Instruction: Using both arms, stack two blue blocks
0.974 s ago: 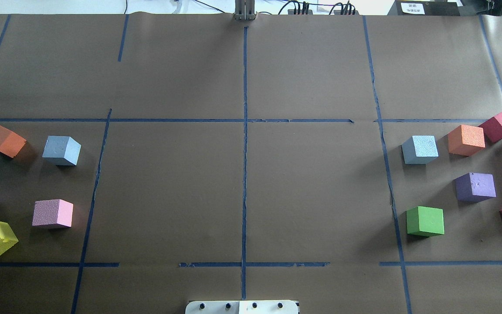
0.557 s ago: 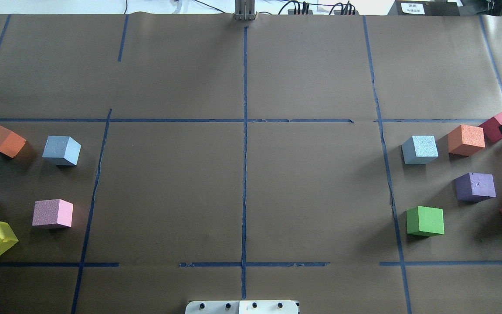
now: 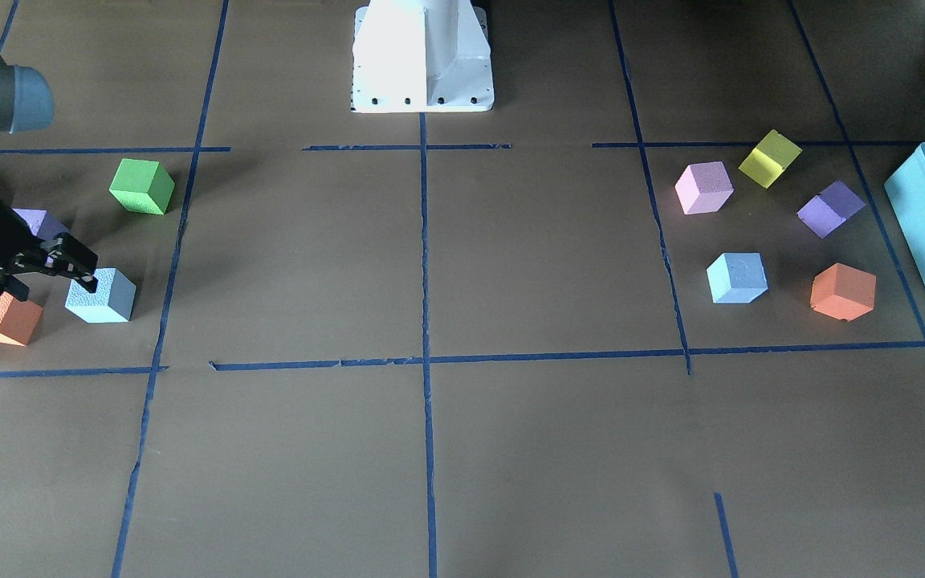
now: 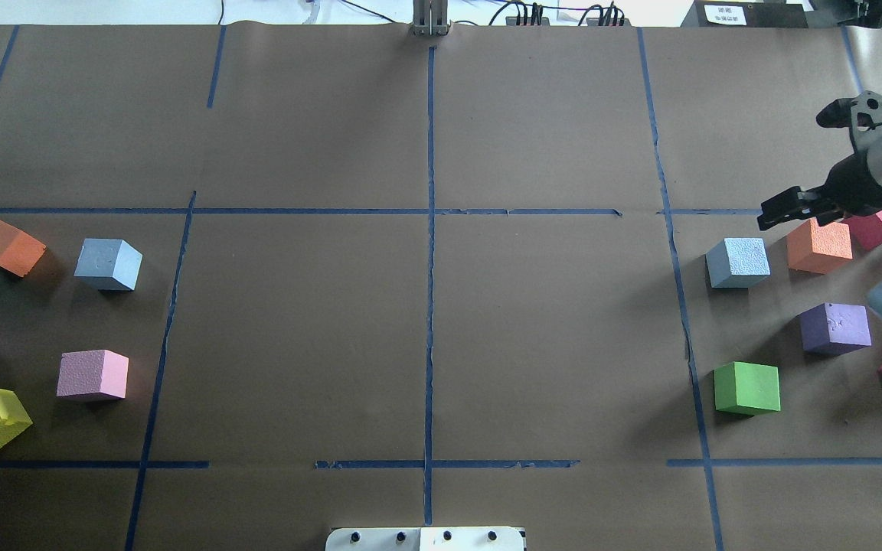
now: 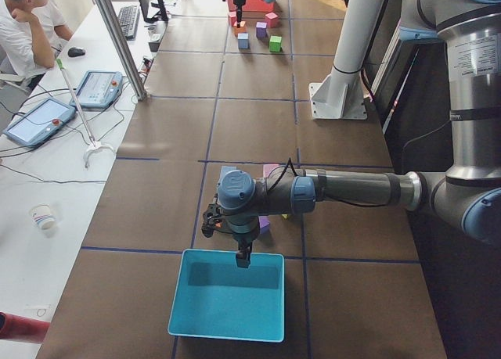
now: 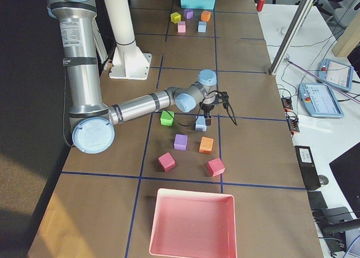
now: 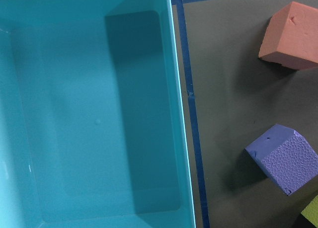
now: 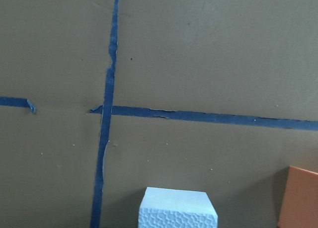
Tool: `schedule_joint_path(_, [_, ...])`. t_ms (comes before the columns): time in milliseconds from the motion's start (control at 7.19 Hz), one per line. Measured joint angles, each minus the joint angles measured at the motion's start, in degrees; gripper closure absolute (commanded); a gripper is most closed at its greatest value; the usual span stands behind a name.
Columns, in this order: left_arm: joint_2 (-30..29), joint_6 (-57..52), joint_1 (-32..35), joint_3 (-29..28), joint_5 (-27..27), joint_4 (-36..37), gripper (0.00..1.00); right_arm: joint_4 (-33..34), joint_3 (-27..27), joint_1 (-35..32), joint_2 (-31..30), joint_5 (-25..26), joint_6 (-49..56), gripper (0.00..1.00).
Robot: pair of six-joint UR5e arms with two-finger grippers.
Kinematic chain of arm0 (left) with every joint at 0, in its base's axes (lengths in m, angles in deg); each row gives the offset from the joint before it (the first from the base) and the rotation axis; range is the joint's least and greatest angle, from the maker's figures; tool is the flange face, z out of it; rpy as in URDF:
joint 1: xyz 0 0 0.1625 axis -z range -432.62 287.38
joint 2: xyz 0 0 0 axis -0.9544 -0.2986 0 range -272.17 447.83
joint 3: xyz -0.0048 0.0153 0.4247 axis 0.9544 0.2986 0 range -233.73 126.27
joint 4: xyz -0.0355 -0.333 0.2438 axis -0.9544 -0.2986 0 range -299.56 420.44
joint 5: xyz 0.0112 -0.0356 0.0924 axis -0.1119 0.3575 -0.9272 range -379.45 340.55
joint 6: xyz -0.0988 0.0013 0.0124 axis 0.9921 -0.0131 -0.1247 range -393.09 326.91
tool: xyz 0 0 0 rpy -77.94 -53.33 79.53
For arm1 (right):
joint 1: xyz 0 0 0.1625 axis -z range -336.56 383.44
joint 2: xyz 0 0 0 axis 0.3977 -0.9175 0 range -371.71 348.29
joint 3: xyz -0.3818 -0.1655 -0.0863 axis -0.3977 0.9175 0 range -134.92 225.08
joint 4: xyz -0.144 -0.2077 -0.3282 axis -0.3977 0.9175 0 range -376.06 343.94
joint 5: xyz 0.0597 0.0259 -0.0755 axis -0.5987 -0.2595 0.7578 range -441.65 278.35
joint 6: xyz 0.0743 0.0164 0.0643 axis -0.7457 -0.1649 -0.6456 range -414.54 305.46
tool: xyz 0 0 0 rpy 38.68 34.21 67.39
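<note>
Newly in within the last second: the right gripper (image 4: 776, 210), absent from the overhead view before, now over the cluster on the robot's right. Same cube layout otherwise.

Front-facing view: fingers apparently spread, nothing between them, poised just beside and above the right-hand blue block (image 3: 101, 295).

Overhead: gripper tip just beside the right-hand blue block; other blue block (image 4: 108, 264) well apart on the left side, untouched.

Left side view: left gripper (image 5: 243, 259) hanging over the teal box (image 5: 215, 300); spread or pressed together, cannot tell.

Right wrist view: block's top at the lower edge, not yet centred.

Judged barely begun: neither block grasped, with carrying and stacking both left.
</note>
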Motion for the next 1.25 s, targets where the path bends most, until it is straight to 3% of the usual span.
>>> schedule_joint_path(417, [0.0, 0.0, 0.0, -0.2, 0.0, 0.2, 0.00, -0.1, 0.5, 4.2, 0.1, 2.4, -1.8, 0.00])
schedule_joint_path(1252, [0.0, 0.0, -0.1, -0.3, 0.0, 0.0, 0.00, 1.2, -0.1, 3.8, 0.3, 2.1, -1.0, 0.00])
